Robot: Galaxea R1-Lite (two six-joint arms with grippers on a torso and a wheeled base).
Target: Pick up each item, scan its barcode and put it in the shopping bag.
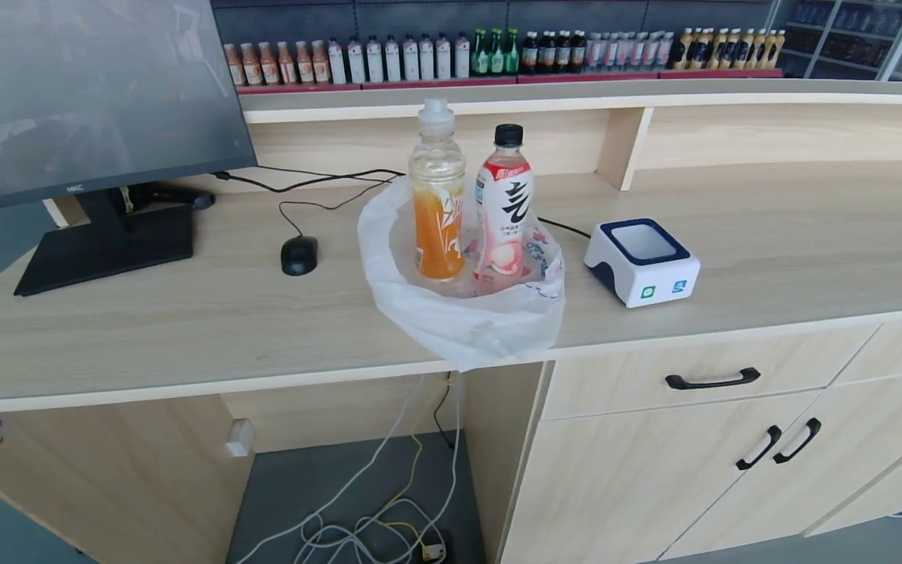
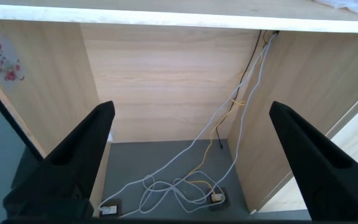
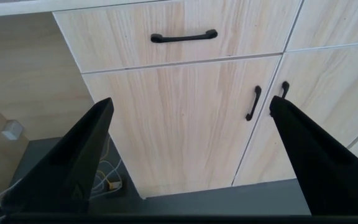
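Below the desk (image 1: 146, 313), the left gripper (image 2: 191, 109) hangs with fingers released and empty. The orange bottle (image 1: 437, 211) and, just beside it, the pink bottle (image 1: 503, 219) stand upright in the shopping bag (image 1: 467, 321). They are probably stiff, smooth and weighty, and best held mid-body. The scanner (image 1: 640, 262) sits near the bag's right. The right gripper (image 3: 191, 109) likewise has its fingers released.
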